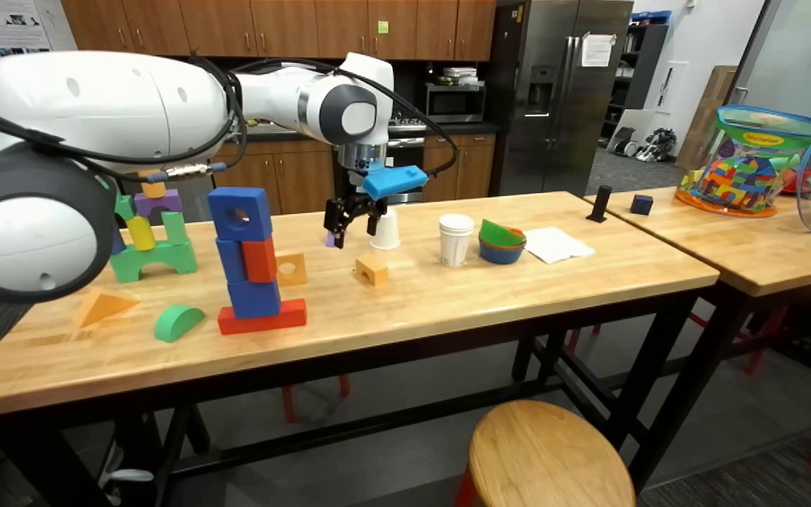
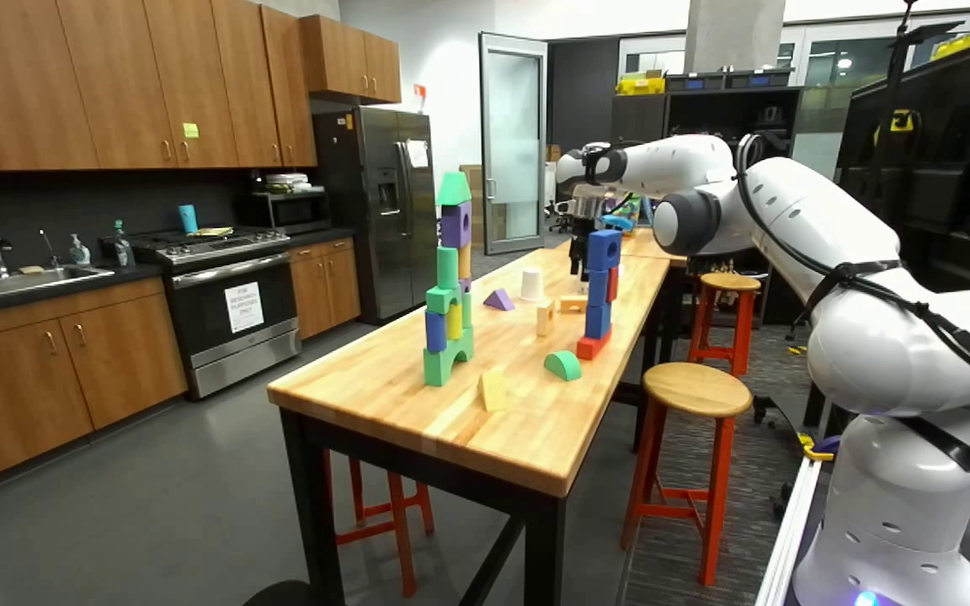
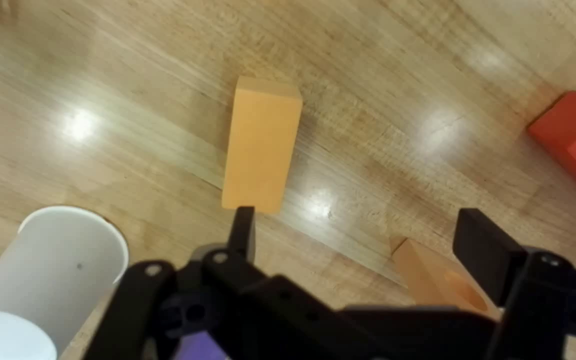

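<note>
Orange arch block (image 1: 375, 266), sitting there on the tabletop (image 1: 434, 303), below the pincer (image 3: 358, 225) and a little off to one side, the two well apart! And the pincer itself: jaws spread wide, hanging over the wood.

Close in now! An upturned white cup (image 1: 386, 232) stands just beside one jaw, the purple wedge (image 2: 499, 300) near it. Under the opposite jaw, the orange block with a round hole (image 3: 430, 280). Past that, on the same flank, rises the blue-and-red tower (image 1: 258, 264), the tall obstacle on that side. Away on the pincer's other flank come the stacked white cups (image 1: 455, 243), nested bowls (image 1: 500, 252) and a napkin (image 1: 558, 244). Beyond the tower: the green half-round (image 1: 179, 322), the multicoloured tower (image 2: 447, 269), the orange wedge (image 2: 492, 390). Farthest out, a clear bag of blocks (image 1: 763, 139) on the neighbouring table (image 1: 743, 243).

Now the views! The wrist view gives the arch block a plain flat top; its cut-out shows in an exterior view. The purple wedge is a mere sliver at the wrist. And the green peak (image 2: 455, 190) of the multicoloured tower, plain in an exterior view, hides behind the white arm (image 1: 131, 102) in an exterior view!
</note>
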Robot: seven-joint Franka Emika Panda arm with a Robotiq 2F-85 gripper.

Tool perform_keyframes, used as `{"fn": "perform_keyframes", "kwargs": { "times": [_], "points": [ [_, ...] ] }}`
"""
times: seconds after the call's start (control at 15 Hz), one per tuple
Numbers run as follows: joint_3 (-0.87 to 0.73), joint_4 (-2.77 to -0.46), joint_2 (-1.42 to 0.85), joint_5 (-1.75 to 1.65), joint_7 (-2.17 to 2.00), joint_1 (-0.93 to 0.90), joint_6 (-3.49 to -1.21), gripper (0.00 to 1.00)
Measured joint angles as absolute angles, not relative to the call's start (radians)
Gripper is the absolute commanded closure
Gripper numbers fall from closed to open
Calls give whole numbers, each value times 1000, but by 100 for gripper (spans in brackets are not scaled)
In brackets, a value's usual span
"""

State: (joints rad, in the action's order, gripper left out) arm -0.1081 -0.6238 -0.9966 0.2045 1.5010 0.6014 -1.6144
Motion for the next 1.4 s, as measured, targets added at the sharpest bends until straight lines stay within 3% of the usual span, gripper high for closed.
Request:
{"fn": "perform_keyframes", "kwargs": {
  "times": [1.4],
  "points": [
    [-98, -598, -1058, 239, 1473, 615, -1683, 0]
  ]
}}
